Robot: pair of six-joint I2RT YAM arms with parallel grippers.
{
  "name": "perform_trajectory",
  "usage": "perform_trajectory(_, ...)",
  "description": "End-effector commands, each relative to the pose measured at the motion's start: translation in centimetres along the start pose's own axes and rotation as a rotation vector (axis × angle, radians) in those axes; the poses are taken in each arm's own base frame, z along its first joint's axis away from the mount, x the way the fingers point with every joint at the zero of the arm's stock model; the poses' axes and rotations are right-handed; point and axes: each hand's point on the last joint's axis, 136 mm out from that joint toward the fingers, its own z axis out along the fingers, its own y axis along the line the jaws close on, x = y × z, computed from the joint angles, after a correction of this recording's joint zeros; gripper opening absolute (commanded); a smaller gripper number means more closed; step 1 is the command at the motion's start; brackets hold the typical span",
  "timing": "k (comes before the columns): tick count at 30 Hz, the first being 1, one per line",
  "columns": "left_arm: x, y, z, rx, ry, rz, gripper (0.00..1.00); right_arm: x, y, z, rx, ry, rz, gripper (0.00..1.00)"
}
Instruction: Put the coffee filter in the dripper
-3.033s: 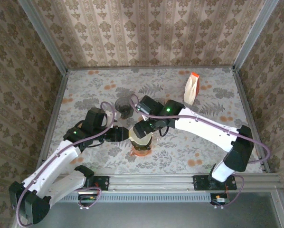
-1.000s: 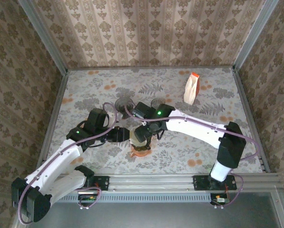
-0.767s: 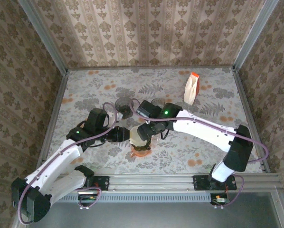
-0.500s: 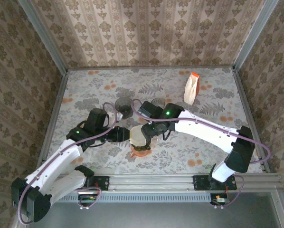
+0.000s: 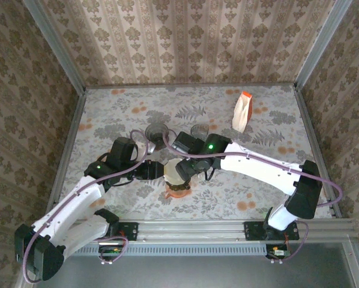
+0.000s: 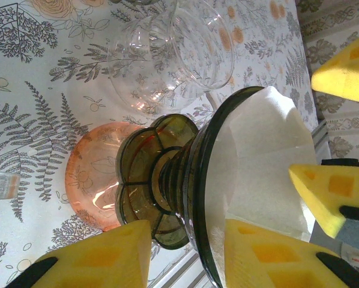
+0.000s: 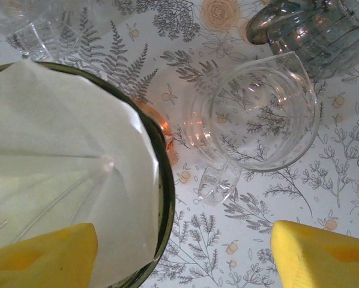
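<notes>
- The white paper filter (image 7: 59, 156) sits inside the dark green glass dripper (image 6: 161, 180). It is opened out like a cone and lines the inside.
- From above, the dripper is near the middle of the bench (image 5: 107, 114), toward the 6 o'clock edge.
- The left hand (image 6: 187, 231) comes at the dripper from 9 o'clock. Its two yellow fingers (image 6: 101, 258) are close together and stand on either side of the dripper's rim.
- The right hand (image 7: 182, 240) hangs over the dripper from the 3 o'clock side. Its fingers stand wide apart and it holds nothing. One finger is over the paper and the other is out past the rim, over the bench.
- An orange saucer (image 6: 89, 180) lies on the bench under the foot of the dripper. I cannot tell if the foot touches it.
- A clear glass cup (image 7: 257, 120) with a handle stands just beside the dripper, at about 12 o'clock from it in the view from above.
- A grey glass jug (image 7: 311, 30) stands just past the cup.
- A white carton (image 5: 242, 112) with an orange top stands well apart, at about 1 o'clock on the bench.
</notes>
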Motion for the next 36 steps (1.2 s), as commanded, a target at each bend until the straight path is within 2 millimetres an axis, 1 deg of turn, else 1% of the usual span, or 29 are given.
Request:
perform_trajectory(1, 0.5, 0.0, 0.2, 0.015, 0.014, 0.000, 0.37, -0.2, 0.3, -1.2, -0.026, -0.027, 0.009, 0.72)
perform_trajectory(5, 0.4, 0.0, 0.2, 0.015, 0.012, -0.001, 0.37, 0.7, -0.1, -0.8, -0.008, -0.001, 0.013, 0.57)
perform_trajectory(8, 0.5, 0.0, 0.2, 0.014, 0.014, -0.001, 0.37, 1.3, -0.5, -0.6, 0.012, 0.017, 0.015, 0.49)
perform_trajectory(12, 0.4, 0.0, 0.2, 0.015, 0.012, -0.001, 0.37, 1.2, -0.5, -0.6, 0.016, 0.012, 0.020, 0.47)
perform_trajectory(14, 0.3, -0.1, 0.2, 0.017, 0.009, -0.001, 0.37, 0.6, -0.1, -1.1, -0.004, -0.019, 0.019, 0.51)
perform_trajectory(16, 0.2, -0.2, 0.1, 0.020, 0.003, 0.000, 0.40, 0.0, 0.1, -1.7, -0.018, -0.048, 0.019, 0.59)
perform_trajectory(17, 0.2, -0.3, 0.0, 0.022, 0.000, 0.003, 0.41, -0.3, 0.0, -1.9, -0.017, -0.061, 0.021, 0.63)
perform_trajectory(20, 0.1, -0.5, -0.2, 0.027, -0.014, 0.009, 0.46, -0.8, -0.4, -2.7, -0.005, -0.098, 0.035, 0.72)
perform_trajectory(23, -0.1, -0.6, -0.4, 0.030, -0.023, 0.013, 0.50, -1.2, -0.8, -3.4, 0.000, -0.131, 0.051, 0.77)
perform_trajectory(26, -0.3, -0.8, -0.6, 0.034, -0.032, 0.016, 0.54, -1.4, -1.0, -3.9, 0.002, -0.154, 0.061, 0.81)
perform_trajectory(31, -0.5, -1.1, -1.0, 0.034, -0.048, 0.027, 0.61, -1.6, -1.3, -4.4, 0.010, -0.173, 0.072, 0.83)
perform_trajectory(33, -0.4, -1.0, -1.0, 0.030, -0.046, 0.026, 0.61, -1.7, -1.3, -4.4, 0.006, -0.175, 0.073, 0.83)
perform_trajectory(36, -0.1, -0.7, -0.8, 0.025, -0.036, 0.018, 0.56, -1.3, -0.9, -3.8, -0.005, -0.148, 0.063, 0.81)
